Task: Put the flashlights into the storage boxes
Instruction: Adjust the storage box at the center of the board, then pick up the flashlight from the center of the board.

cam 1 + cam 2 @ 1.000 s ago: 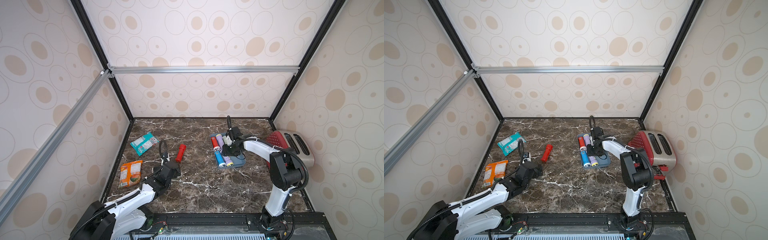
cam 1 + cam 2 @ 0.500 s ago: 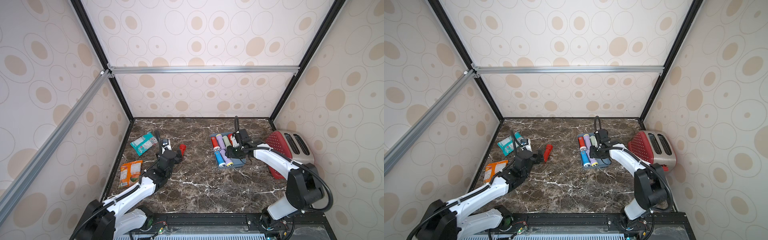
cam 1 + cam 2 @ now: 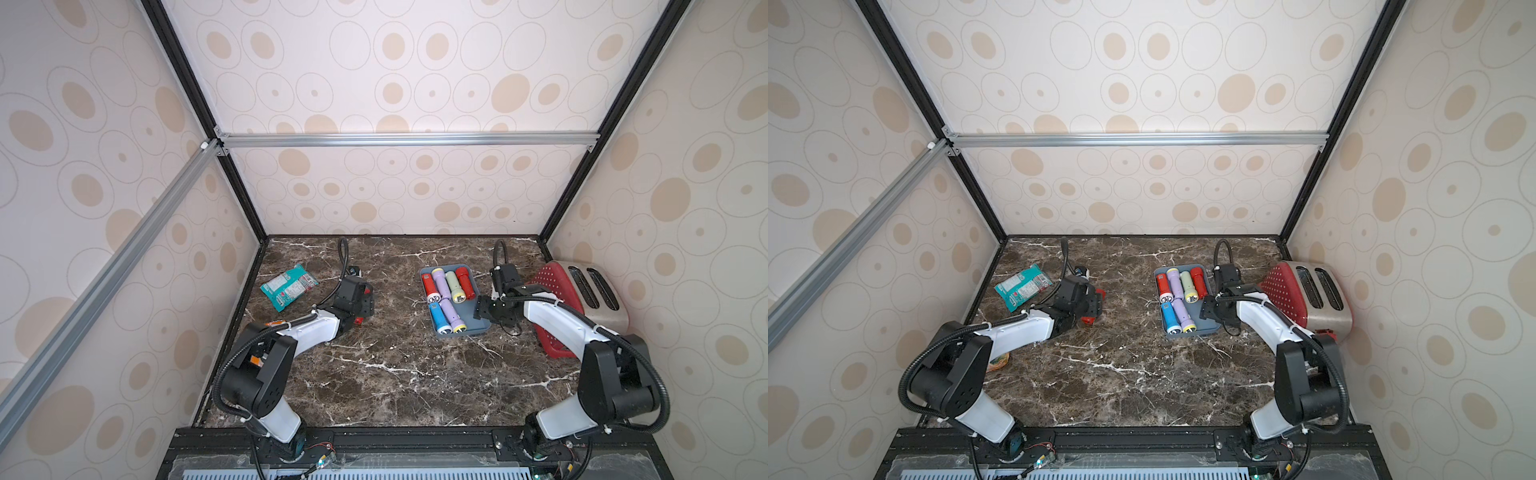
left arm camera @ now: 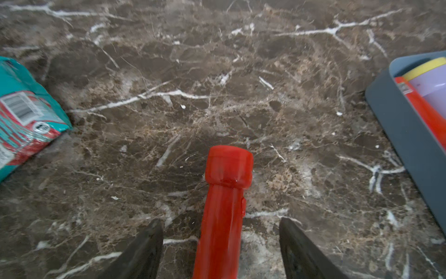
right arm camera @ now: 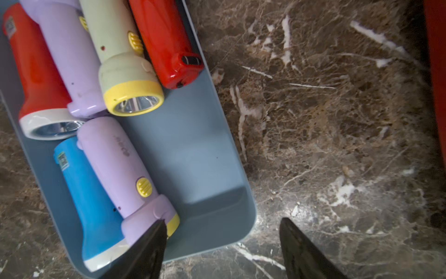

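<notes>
the left gripper [image 4: 220, 221] is straddling the one loose red flashlight [image 4: 225, 193], which is lying flat on the table [image 4: 217, 84] with its wide head pointing away from the wrist. the jaws are standing apart, with a gap showing on each side of the barrel, so nothing is being squeezed yet. i judge they are lined up across the narrow body because that is the easiest part to pinch. the tray [image 4: 400, 125] is lying ahead and off to one side of this gripper. a teal snack packet [image 4: 26, 116] is lying off to the opposite side, clear of the fingers.

the right gripper [image 5: 223, 221] is hanging spread and empty over the near corner of the tray, one fingertip just above the head of a lilac flashlight [image 5: 125, 169]. a blue flashlight [image 5: 89, 193] is lying beside that one, and four more are packed in a row beyond them. all six are lying roughly parallel, probably so that the bare strip under this gripper is leaving room for the seventh. the toaster [image 3: 582, 286] is standing on the gripper's far side from the tray.
</notes>
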`<action>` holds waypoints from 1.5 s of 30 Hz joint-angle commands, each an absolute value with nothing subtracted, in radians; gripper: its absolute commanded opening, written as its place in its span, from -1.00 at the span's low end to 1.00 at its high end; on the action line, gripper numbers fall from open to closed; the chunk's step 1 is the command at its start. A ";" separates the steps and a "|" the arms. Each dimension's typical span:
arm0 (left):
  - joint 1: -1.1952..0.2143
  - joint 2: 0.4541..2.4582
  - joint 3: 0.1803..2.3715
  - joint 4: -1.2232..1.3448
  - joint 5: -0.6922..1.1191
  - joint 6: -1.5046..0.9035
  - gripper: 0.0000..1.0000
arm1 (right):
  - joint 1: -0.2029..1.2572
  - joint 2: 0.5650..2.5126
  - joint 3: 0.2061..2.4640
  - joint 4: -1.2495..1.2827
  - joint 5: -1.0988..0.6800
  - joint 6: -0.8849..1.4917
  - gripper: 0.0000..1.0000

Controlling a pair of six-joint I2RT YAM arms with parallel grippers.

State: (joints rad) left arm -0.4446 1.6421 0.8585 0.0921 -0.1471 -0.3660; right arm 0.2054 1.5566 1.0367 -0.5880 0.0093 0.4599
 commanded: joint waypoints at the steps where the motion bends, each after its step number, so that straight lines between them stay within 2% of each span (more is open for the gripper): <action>1: -0.437 1.687 0.910 0.049 -0.083 -0.366 0.51 | 0.208 1.633 1.095 -0.647 -0.030 0.452 0.52; 6: -0.415 1.740 0.901 0.083 -0.048 -0.377 0.50 | 0.209 1.700 1.101 -0.629 -0.068 0.433 0.52; 15: -0.403 1.791 0.883 0.152 0.006 -0.399 0.37 | 0.234 1.738 1.092 -0.565 -0.253 0.447 0.51; 22: -0.402 1.801 0.872 0.160 0.016 -0.393 0.29 | 0.330 1.759 1.130 -0.584 -0.216 0.465 0.51; 26: -0.402 1.792 0.854 0.174 0.026 -0.396 0.14 | 0.334 1.746 1.141 -0.608 -0.171 0.465 0.50; 32: -0.402 1.786 0.807 0.220 0.050 -0.418 -0.02 | 0.334 1.601 1.065 -0.613 -0.097 0.476 0.49; 39: -0.402 1.761 0.769 0.238 0.084 -0.443 -0.19 | 0.336 1.334 0.833 -0.601 -0.024 0.506 0.49; 45: -0.402 1.684 0.745 0.255 0.105 -0.486 -0.26 | 0.336 1.186 0.707 -0.589 0.054 0.508 0.49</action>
